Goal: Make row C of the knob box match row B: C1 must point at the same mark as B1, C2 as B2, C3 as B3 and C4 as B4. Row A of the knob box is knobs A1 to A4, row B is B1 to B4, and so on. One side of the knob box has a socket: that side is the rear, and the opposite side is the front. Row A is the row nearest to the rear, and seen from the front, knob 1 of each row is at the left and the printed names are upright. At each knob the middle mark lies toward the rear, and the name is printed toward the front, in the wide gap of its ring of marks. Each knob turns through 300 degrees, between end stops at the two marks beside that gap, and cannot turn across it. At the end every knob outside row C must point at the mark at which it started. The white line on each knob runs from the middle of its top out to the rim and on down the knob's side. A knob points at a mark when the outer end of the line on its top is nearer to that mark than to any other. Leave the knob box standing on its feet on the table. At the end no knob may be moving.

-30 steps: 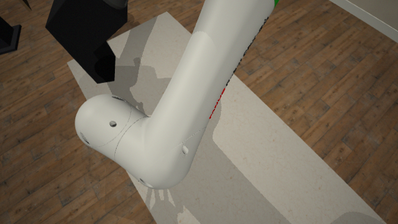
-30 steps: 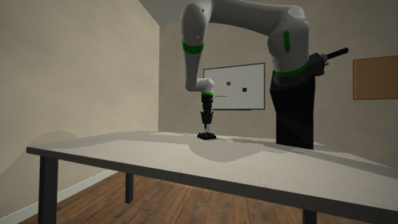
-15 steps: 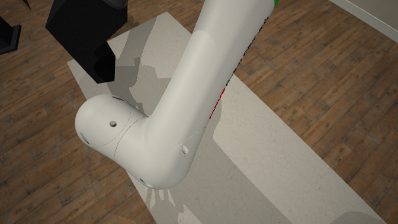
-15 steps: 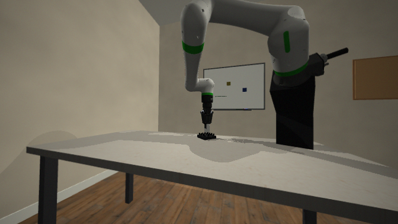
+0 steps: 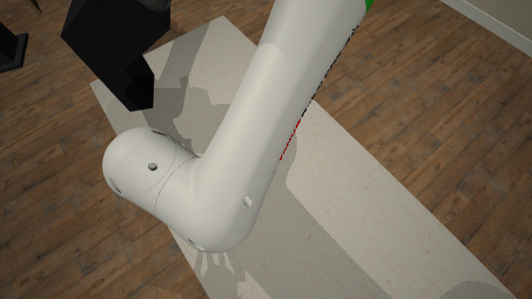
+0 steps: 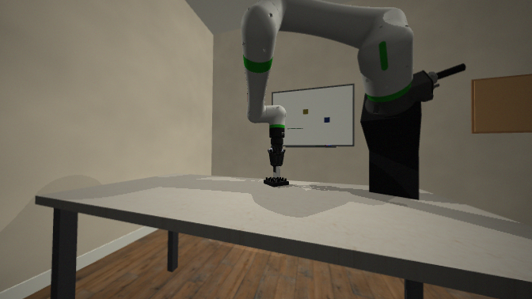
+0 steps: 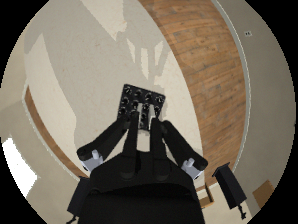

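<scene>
Wrist view: gripper (image 6: 276, 176) (image 7: 145, 109) pointing up-frame from bottom centre, fingertips close together, narrow gap; clamped on a knob or not, cannot tell. Just beyond, at centre: knob box (image 6: 275, 183) (image 7: 133, 93), on table (image 5: 356, 178) (image 6: 198, 206) (image 7: 55, 70). Exterior view, behind: whiteboard (image 6: 317, 99), upper right of centre.

- Exterior view: between the earlier pictures and now, we register at most a slight change at the gripper (image 6: 276, 172) (image 7: 145, 109); its direction is too small to tell.
- Top view: we can resolve a very slight displacement of the arm (image 5: 237, 150) (image 6: 324, 17) across the interval, its rounded left end a little to the right and down.
- Knob box (image 6: 276, 183) (image 7: 131, 91): we cannot tell from these pictures whether any knob turns.
</scene>
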Motion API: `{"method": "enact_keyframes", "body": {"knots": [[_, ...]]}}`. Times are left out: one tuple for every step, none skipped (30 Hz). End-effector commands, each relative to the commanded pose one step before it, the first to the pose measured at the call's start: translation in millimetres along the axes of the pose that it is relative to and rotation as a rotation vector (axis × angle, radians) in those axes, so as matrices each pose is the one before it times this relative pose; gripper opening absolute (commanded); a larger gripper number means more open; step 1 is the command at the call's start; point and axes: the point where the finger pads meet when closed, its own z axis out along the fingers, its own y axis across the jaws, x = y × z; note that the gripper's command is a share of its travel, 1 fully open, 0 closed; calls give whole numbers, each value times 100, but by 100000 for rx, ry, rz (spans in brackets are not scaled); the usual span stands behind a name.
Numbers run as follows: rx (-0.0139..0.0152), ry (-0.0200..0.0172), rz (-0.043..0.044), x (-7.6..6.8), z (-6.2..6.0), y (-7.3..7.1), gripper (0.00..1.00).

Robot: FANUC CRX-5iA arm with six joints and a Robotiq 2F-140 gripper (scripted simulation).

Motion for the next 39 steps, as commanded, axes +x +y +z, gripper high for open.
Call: {"method": "enact_keyframes", "body": {"knots": [[-24, 44, 3, 21, 207, 13, 12], [0, 0, 0, 0, 87, 0, 12], [0, 0, 0, 0, 86, 0, 12], [0, 0, 0, 0, 83, 0, 12], [0, 0, 0, 0, 79, 0, 12], [0, 0, 0, 0, 73, 0, 12], [0, 0, 0, 0, 67, 0, 12], [0, 0, 0, 0, 59, 0, 12], [0, 0, 0, 0, 51, 0, 12], [0, 0, 0, 0, 42, 0, 12], [0, 0, 0, 0, 33, 0, 12], [0, 0, 0, 0, 24, 0, 12], [0, 0, 0, 0, 0, 0, 12], [0, 0, 0, 0, 0, 0, 12], [0, 0, 0, 0, 16, 0, 12], [0, 0, 0, 0, 9, 0, 12], [0, 0, 0, 0, 4, 0, 12], [0, 0, 0, 0, 1, 0, 12], [0, 0, 0, 0, 0, 0, 12], [0, 0, 0, 0, 0, 0, 12], [0, 0, 0, 0, 0, 0, 12], [0, 0, 0, 0, 0, 0, 12], [0, 0, 0, 0, 0, 0, 12], [0, 0, 0, 0, 0, 0, 12], [0, 0, 0, 0, 0, 0, 12], [0, 0, 0, 0, 0, 0, 12], [0, 0, 0, 0, 0, 0, 12], [0, 0, 0, 0, 0, 0, 12], [0, 0, 0, 0, 0, 0, 12], [0, 0, 0, 0, 0, 0, 12], [0, 0, 0, 0, 0, 0, 12], [0, 0, 0, 0, 0, 0, 12], [0, 0, 0, 0, 0, 0, 12], [0, 0, 0, 0, 0, 0, 12], [0, 0, 0, 0, 0, 0, 12], [0, 0, 0, 0, 0, 0, 12], [0, 0, 0, 0, 0, 0, 12], [0, 0, 0, 0, 0, 0, 12], [0, 0, 0, 0, 0, 0, 12]]}}
